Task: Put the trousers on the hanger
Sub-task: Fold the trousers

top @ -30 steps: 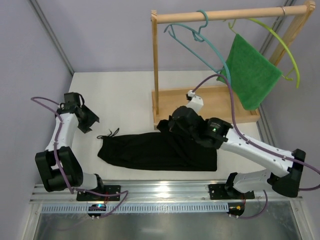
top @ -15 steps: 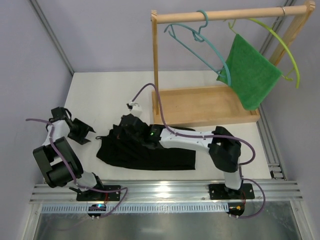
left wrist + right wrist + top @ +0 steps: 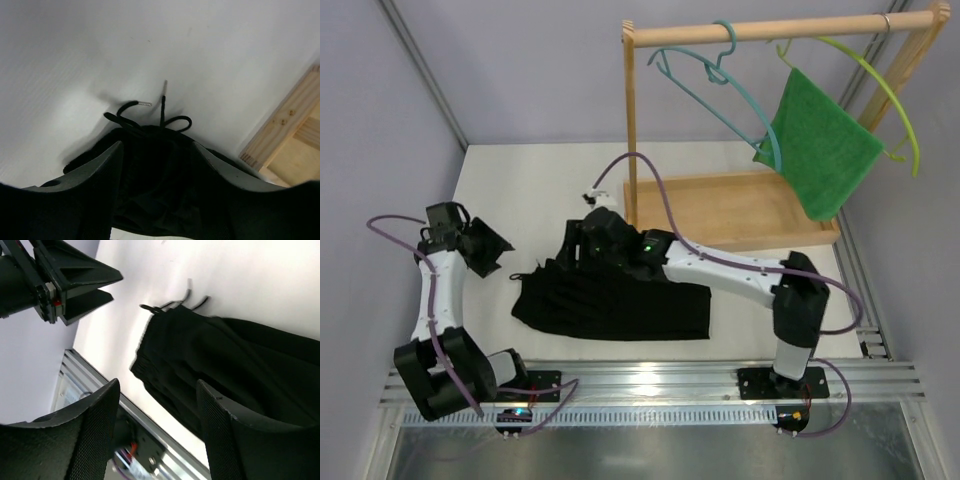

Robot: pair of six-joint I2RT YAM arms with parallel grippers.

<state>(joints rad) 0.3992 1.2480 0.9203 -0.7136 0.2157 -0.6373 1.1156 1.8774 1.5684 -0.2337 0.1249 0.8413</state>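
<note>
White surface (image 3: 540, 180) is filling the middle of my top view. The trousers (image 3: 620, 305) are lying flat across it near the front edge, with the waistband to the left and the drawstring (image 3: 163, 107) trailing onto bare surface. I am seeing the right tool (image 3: 570, 250) hanging over the far edge of the waistband, its fingers spread wide with nothing between them. Through its wrist camera the black fabric is lying just beyond the gap. The left tool (image 3: 495, 252) is hanging to the left of the trousers, apart from them. Its fingers are also standing apart and empty, pointing toward the drawstring end. The hanger (image 3: 715, 90) is hanging by its hook from the wooden rail (image 3: 760, 28) at the back, well apart from the trousers and both tools. Beside it a green cloth (image 3: 820, 150) is draping over a yellow-green hanger (image 3: 890, 95).
</note>
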